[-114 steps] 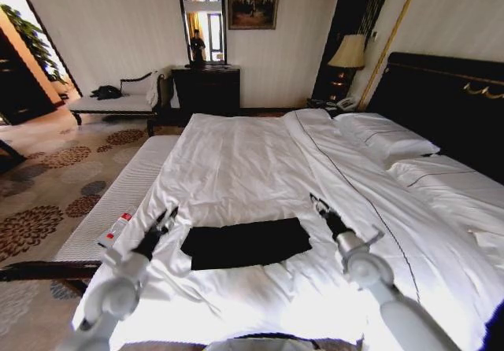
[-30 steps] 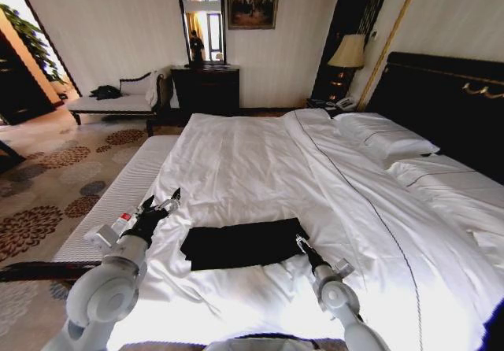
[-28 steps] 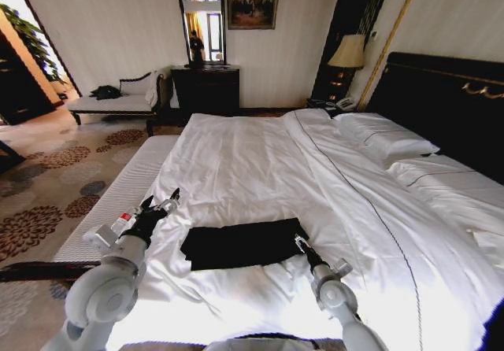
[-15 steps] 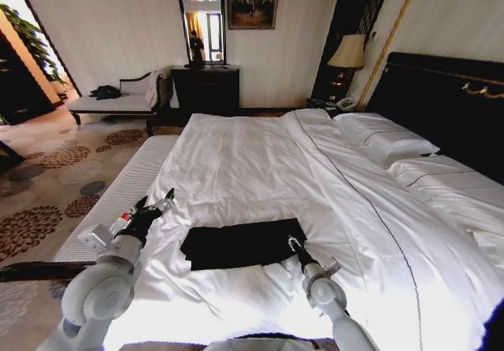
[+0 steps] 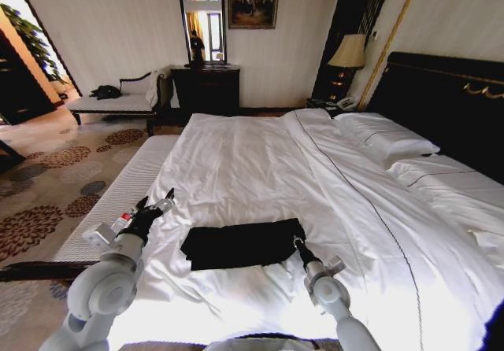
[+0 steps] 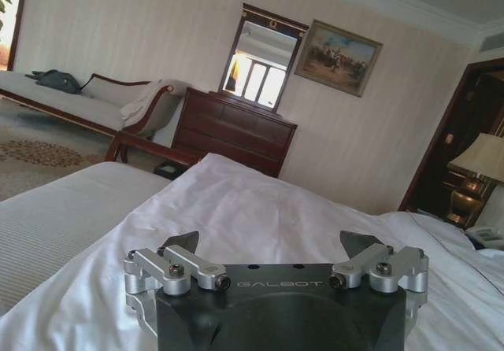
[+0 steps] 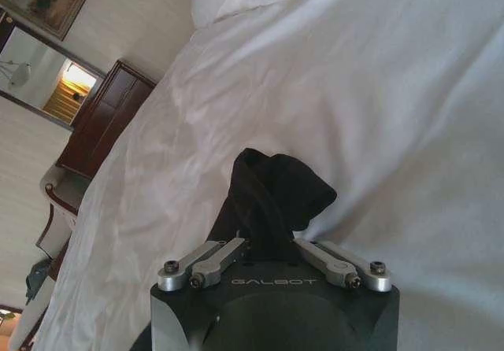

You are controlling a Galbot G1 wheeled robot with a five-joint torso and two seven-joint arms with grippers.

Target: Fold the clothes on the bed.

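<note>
Head view: the black T-shirt [image 5: 242, 243] lies folded into a wide band on the near part of the bed [image 5: 260, 170], on the white duvet. The right gripper [image 5: 297, 242] sits at the shirt's right end, its tip against the bunched cloth there. The left gripper [image 5: 154, 207] hovers near the bed's left edge, apart from the shirt, with its fingers spread wide. A narrow white-cushioned bench [image 5: 118, 201] runs along the bed's left side, and a dark dresser [image 5: 206, 90] stands by the far wall. Left wrist view: the left gripper [image 6: 268, 245] is held wide over white bedding, nothing between its fingers, with the dresser [image 6: 232, 131] and a mirror [image 6: 263, 60] beyond. Right wrist view: the right gripper [image 7: 268, 245] is pinched narrow on a raised fold of the T-shirt [image 7: 272, 197], which stands up from the white sheet between its fingers.
</note>
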